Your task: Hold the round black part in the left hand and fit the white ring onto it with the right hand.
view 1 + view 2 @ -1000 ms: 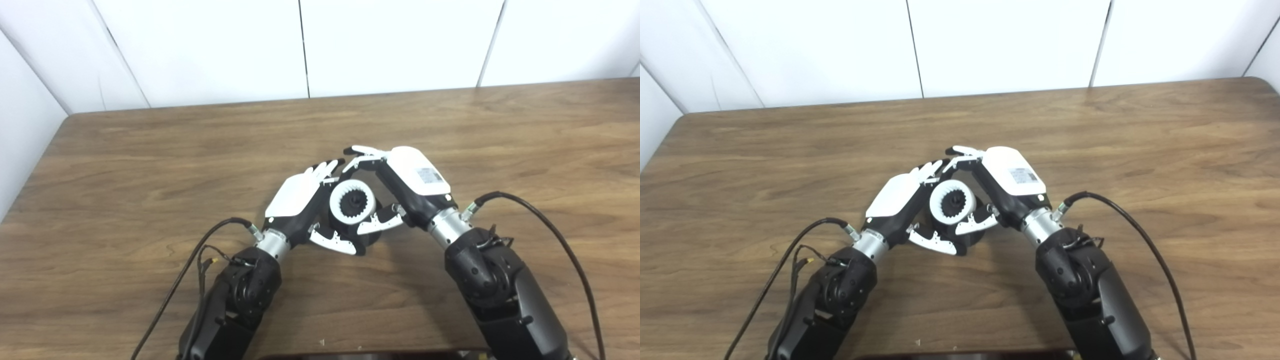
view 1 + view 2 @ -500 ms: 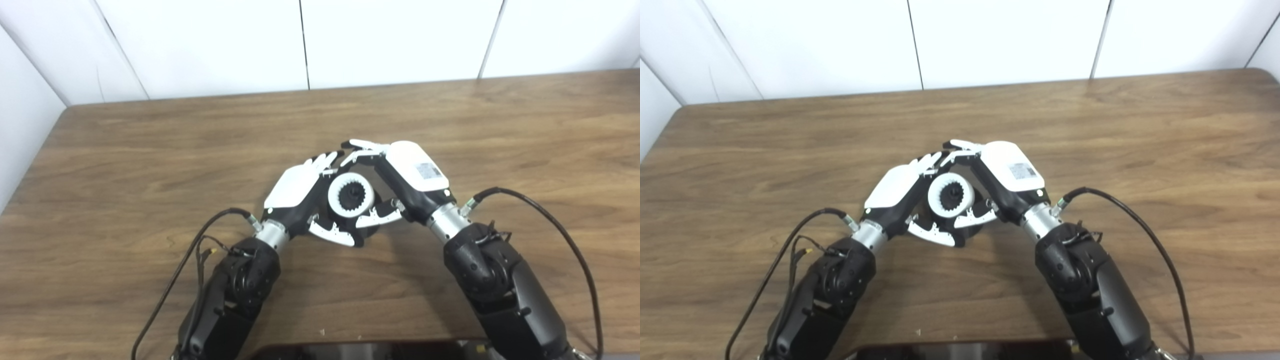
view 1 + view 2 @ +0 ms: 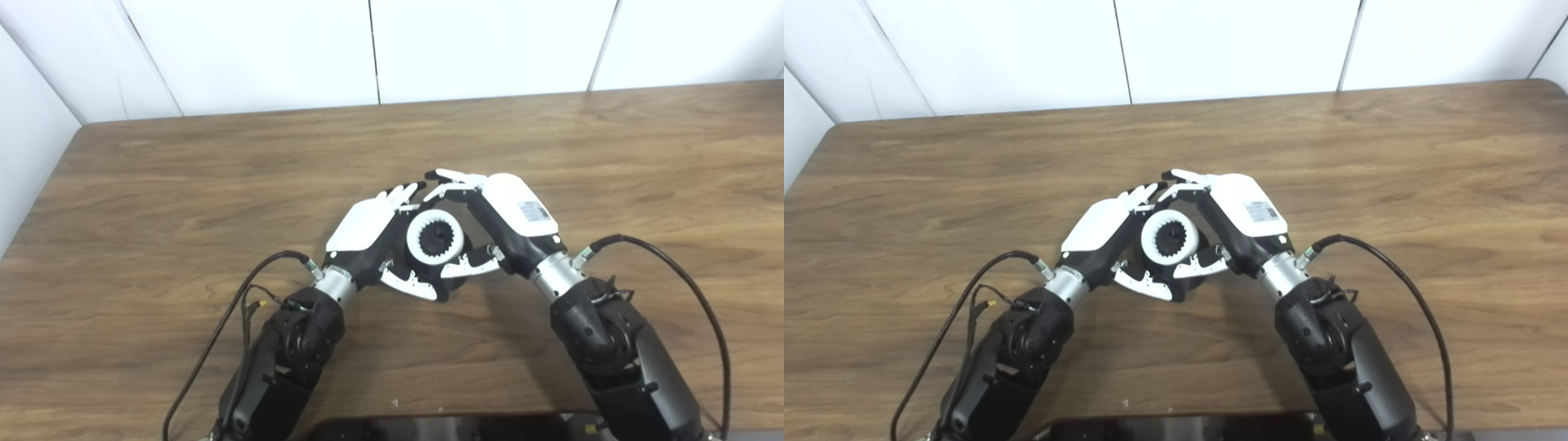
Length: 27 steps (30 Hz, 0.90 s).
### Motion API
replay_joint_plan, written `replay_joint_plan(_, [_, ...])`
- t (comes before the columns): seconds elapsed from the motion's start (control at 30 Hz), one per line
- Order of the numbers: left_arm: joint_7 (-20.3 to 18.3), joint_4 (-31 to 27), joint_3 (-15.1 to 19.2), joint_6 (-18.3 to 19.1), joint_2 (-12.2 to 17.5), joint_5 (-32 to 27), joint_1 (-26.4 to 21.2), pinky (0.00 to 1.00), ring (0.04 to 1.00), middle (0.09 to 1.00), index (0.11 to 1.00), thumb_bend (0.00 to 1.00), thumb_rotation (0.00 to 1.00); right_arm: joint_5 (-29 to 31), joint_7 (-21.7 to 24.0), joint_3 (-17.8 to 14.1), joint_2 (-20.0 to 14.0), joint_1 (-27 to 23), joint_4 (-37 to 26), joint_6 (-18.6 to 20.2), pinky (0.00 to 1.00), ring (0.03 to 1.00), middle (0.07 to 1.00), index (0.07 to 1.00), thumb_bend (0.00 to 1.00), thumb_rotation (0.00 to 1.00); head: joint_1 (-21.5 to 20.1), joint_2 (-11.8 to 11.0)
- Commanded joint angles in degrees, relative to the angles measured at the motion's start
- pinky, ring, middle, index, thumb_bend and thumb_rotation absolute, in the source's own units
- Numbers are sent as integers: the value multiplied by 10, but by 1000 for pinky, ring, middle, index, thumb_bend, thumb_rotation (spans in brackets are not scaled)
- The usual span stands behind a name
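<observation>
At the middle of the counter (image 3: 184, 184) the left hand (image 3: 366, 236) is clamped on the black part (image 3: 438, 231), as before; the white ring (image 3: 436, 236) sits around its toothed hub, cupped by the right hand (image 3: 499, 220), fingers curled on the ring; the pair looks unchanged from a second ago, only the camera has shifted.

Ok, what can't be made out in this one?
- Round black part: both views show only its centre and part of its body; white ring and hands cover the rest.
- Whether the ring is fully seated: hidden.
- Right hand fingertips' contact with the ring: hidden behind it.
</observation>
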Motion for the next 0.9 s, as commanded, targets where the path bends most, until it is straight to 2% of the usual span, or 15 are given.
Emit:
replay_joint_plan(0.0, [10, -29, 14, -5, 13, -3, -17, 1000, 1000, 1000, 601, 911, 318, -15, 6, -17, -17, 9, 5, 26, 862, 834, 868, 496, 514, 155, 1, 1])
replay_joint_plan(0.3, [1, -34, 17, -2, 10, -4, -18, 1000, 1000, 1000, 599, 906, 319, -18, -4, -17, -20, 18, 18, 23, 833, 826, 862, 496, 515, 156, 1, 3])
replay_joint_plan(0.6, [1, -33, 19, 0, 9, -3, -20, 1000, 1000, 1000, 599, 908, 313, -22, 5, -20, -25, 22, 12, 33, 816, 820, 863, 498, 513, 159, 0, 6])
replay_joint_plan(0.67, [2, -33, 20, -1, 9, -5, -20, 1000, 1000, 1000, 597, 909, 304, -24, 8, -19, -26, 23, 13, 35, 813, 821, 870, 671, 670, 302, 1, 6])
replay_joint_plan(0.87, [3, -33, 24, -5, 11, -7, -20, 1000, 1000, 1000, 597, 909, 301, -33, 26, -15, -33, 22, 12, 48, 807, 837, 889, 723, 700, 377, 1, 7])
